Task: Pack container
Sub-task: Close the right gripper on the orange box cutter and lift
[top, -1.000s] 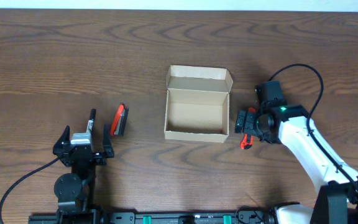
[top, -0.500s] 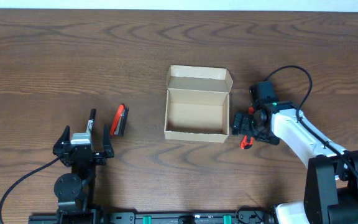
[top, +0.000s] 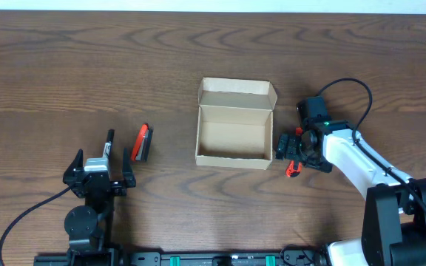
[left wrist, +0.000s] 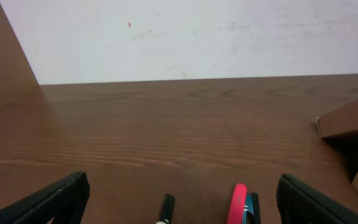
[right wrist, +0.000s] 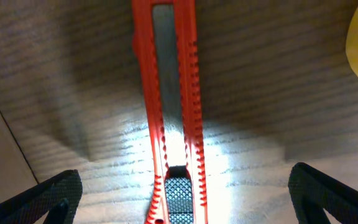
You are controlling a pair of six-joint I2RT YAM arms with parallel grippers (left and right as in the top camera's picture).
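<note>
The wooden table (top: 65, 66) spreads wide and mostly bare. The whole far half and both far corners lie open, so there is plenty of room behind and to the left of the container.

The container (top: 231, 137) sits near the middle of the table, a little right of centre. Its mouth faces straight up and it has nothing inside. Its long axis runs left to right across the table. The lid flap (top: 237, 92) is hinged on the far long edge and leans back away from the arms. The near wall faces the robot, with bare wood in front of it.

The right arm (top: 361, 166) reaches in from the near right corner, and the right gripper (top: 291, 148) hangs just beside the container's right wall. In the right wrist view the jaws of that gripper (right wrist: 179, 199) stand wide apart, one on each side of a red utility knife (right wrist: 174, 93). The knife lies flat on the wood between them, clear of both fingers and pointing away from the camera.

The left gripper (top: 102, 168) is held raised near the front left edge, well apart from the container. It is also spread wide and holds nothing. Just beyond it lie a red and black tool (top: 144, 142) and a thin black pen-like stick (top: 109, 140), both pointing roughly away from the robot. Open wood separates them from the container's left wall.
</note>
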